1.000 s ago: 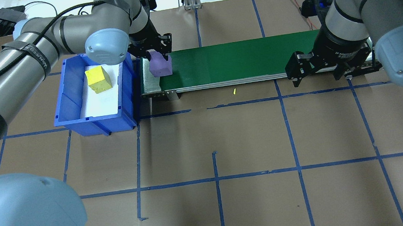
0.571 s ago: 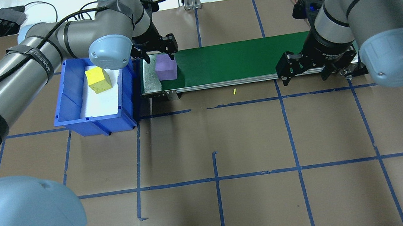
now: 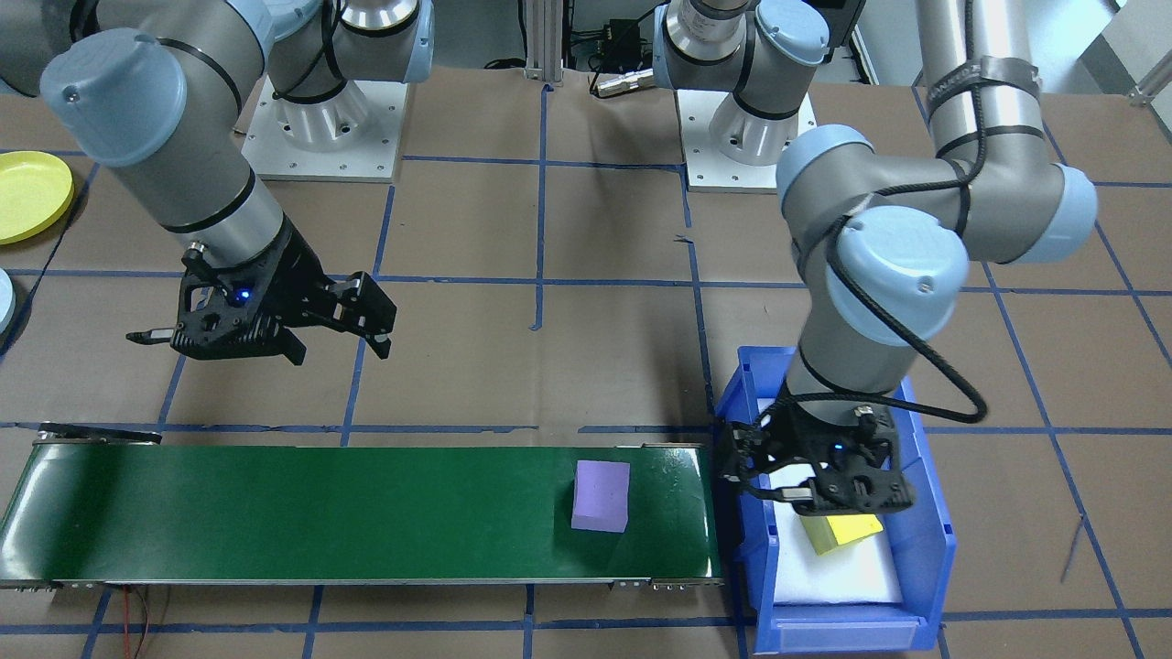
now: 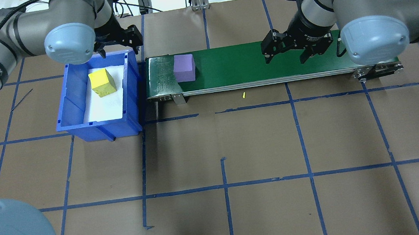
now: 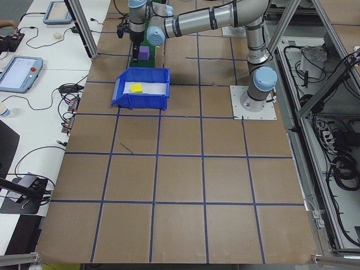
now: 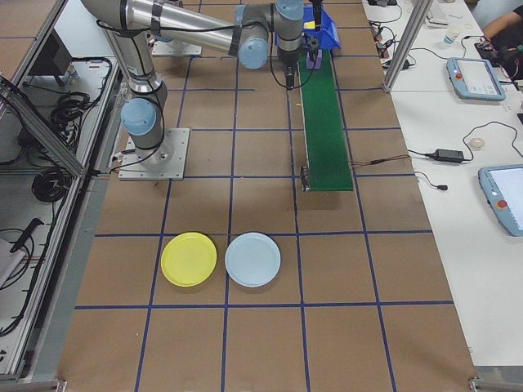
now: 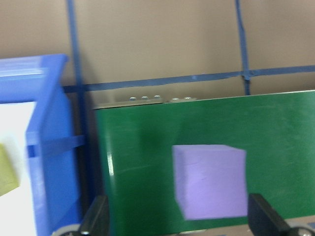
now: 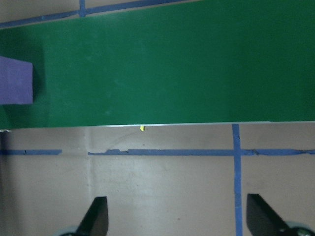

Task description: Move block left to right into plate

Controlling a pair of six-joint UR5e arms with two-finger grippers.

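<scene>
A purple block [image 4: 183, 68] rests on the left end of the green conveyor belt [image 4: 250, 64], free of both grippers. My left gripper [image 4: 118, 41] hangs open over the far rim of the blue bin [image 4: 78, 125], left of the block. The left wrist view shows the purple block [image 7: 211, 181] ahead between the spread fingertips [image 7: 96, 219]. My right gripper [image 4: 286, 52] is open over the belt's right half, nothing between its fingers [image 8: 96, 216]. A yellow plate [image 6: 189, 259] and a light blue plate [image 6: 252, 259] lie past the belt's right end.
A yellow block [image 4: 102, 82] lies on white padding inside the blue bin. A small yellow crumb [image 4: 243, 95] sits on the brown paper by the belt's near edge. Blue tape lines grid the table. The yellow plate [image 3: 27, 197] shows at the front view's left edge.
The left gripper let go of the purple block and drew back left over the bin. The block shifted right along the belt. The right gripper moved left and farther, over the belt.
</scene>
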